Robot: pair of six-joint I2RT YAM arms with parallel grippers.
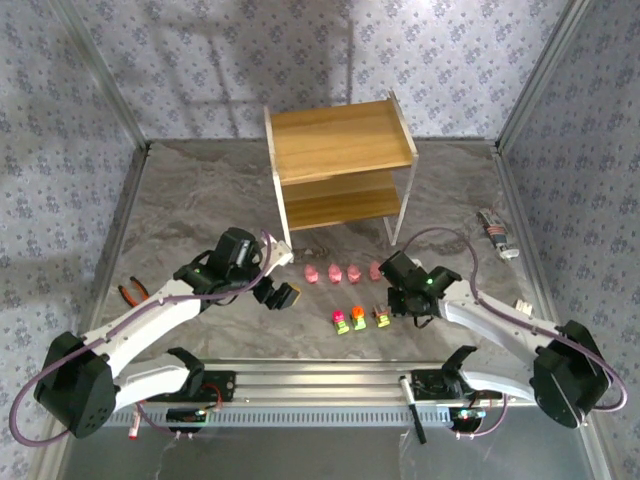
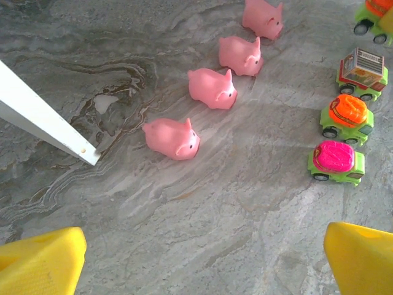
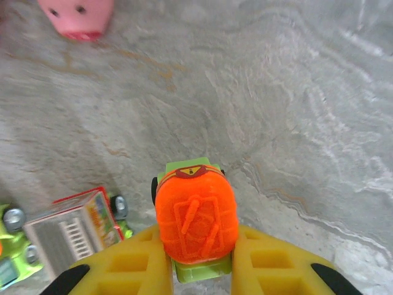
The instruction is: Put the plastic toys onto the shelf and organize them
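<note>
Yellow right gripper (image 3: 198, 249), wrist pitched down, clamped on the orange-topped car (image 3: 196, 218); left gripper (image 2: 204, 252) wide apart, perhaps hovering.

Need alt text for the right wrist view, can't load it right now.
The right arm's yellow fingers grip both sides of an orange-topped green car, with the grey marbled table behind it. A white-and-red box truck sits beside it at lower left, and a pink pig peeks in at top left.

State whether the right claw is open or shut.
Shut on the orange-topped car: in the right wrist view, the right claw has yellow fingers tight against both its sides.
</note>
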